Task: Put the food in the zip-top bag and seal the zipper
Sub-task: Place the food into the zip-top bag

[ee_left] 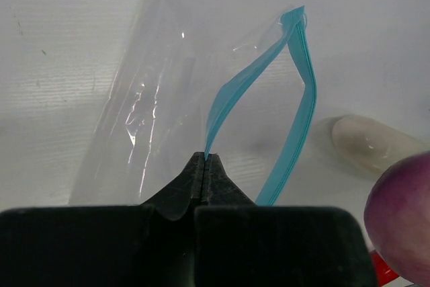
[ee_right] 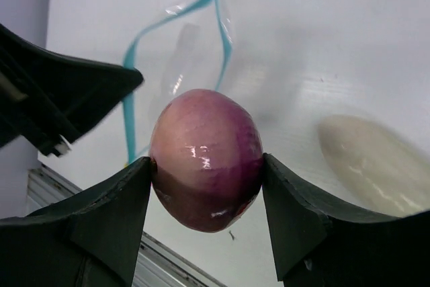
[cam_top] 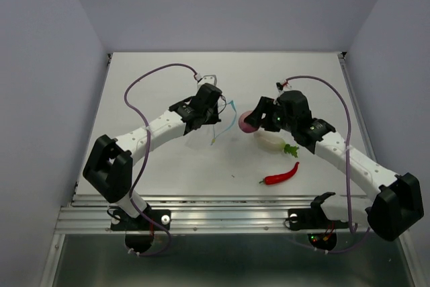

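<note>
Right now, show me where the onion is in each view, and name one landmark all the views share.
Top external: onion mid-table, held in the right gripper.
Left wrist: lower right corner, cut off by the picture's edge.
Right wrist: dead centre, clamped between the fingers.
Shared landmark: the blue zipper, looped open close by the onion in all three.

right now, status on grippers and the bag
Left gripper shut on zipper, bag mouth open. Right gripper holds onion near the mouth. Radish, chili on table, aside.
</note>
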### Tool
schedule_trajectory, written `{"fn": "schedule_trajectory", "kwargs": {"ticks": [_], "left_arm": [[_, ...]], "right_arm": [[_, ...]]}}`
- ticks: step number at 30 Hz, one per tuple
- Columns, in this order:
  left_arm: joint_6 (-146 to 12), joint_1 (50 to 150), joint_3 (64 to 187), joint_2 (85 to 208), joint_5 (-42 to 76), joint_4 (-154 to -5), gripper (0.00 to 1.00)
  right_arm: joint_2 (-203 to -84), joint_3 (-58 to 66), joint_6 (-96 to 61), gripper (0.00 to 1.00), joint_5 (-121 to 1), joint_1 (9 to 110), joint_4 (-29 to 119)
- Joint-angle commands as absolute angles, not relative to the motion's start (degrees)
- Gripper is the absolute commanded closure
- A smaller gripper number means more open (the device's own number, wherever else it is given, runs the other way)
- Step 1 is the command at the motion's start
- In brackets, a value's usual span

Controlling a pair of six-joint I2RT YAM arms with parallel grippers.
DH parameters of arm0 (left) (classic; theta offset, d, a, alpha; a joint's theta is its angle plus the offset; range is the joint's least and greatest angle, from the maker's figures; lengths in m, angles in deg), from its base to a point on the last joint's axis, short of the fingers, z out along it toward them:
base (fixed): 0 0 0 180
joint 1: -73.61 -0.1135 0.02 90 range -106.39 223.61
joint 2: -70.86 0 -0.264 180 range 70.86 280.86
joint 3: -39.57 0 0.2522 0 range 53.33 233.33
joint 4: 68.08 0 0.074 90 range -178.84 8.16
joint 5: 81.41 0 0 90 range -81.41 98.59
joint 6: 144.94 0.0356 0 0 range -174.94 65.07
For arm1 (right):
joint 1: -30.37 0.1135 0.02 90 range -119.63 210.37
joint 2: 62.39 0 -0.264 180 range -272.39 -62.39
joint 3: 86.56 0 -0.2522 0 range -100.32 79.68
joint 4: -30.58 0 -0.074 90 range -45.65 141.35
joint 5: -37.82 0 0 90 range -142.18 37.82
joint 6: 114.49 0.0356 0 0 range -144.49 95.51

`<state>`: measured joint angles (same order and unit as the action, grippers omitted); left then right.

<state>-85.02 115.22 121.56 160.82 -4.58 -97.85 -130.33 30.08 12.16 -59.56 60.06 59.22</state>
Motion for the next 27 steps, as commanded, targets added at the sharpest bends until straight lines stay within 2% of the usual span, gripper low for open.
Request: {"fn": "schedule_trajectory", "kwargs": {"ticks": [1, 12, 27], "left_arm": [[-85.17, 115.97, 121.27, 159.02, -3.11, -96.43, 1.00], [-85.43, 116.59, 121.36, 158.23, -2.75, -96.69, 1.00], [-83.76, 116.77, 120.39, 154.45, 1.29, -95.11, 1.00]], "right_arm": [[-133.91, 23.19, 9.09, 0.64, -60.53, 60.60, 50.95], [-147.37, 14.38, 7.50, 0.64, -56.14, 65.18, 51.29], [-153.61, 12.36, 9.88, 0.64, -52.45, 68.08, 52.34]]}}
